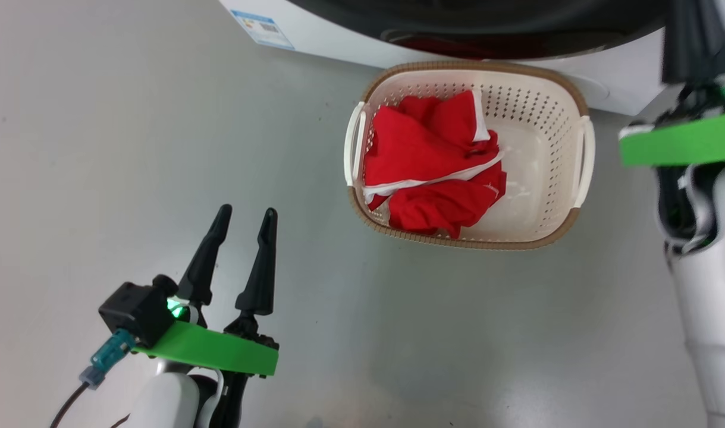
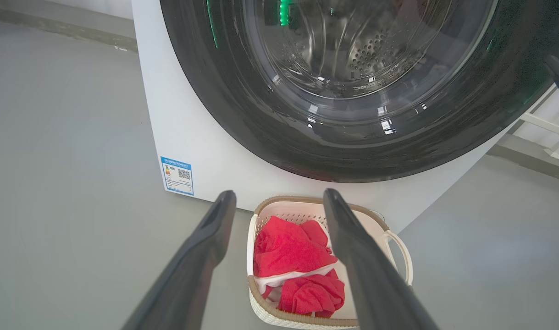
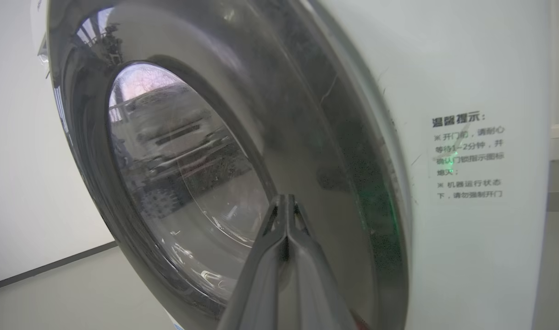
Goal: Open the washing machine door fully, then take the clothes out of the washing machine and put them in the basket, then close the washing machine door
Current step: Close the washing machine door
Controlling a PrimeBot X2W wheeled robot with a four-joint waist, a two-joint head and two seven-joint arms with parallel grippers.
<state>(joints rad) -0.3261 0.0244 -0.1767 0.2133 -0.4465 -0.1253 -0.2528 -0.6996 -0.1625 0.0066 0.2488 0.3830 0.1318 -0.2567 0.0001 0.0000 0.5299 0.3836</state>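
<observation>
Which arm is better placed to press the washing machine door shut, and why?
Right: the right end effector, shut, is close to the washing machine door; the left end effector is open, off beside the basket.

The floor [image 1: 160, 148] is grey, smooth and a bit shiny. Two things stand on it. One is the big white washing machine [image 1: 326, 38], at the top of the head view. It has a small blue label [image 1: 261, 28] low on its front, near the floor. The other is the basket [image 1: 534, 101], sitting flat on the floor right in front of the washing machine. I cannot tell if they touch. The red and white clothes [image 1: 433, 160] lie in the basket, on its left side.
</observation>
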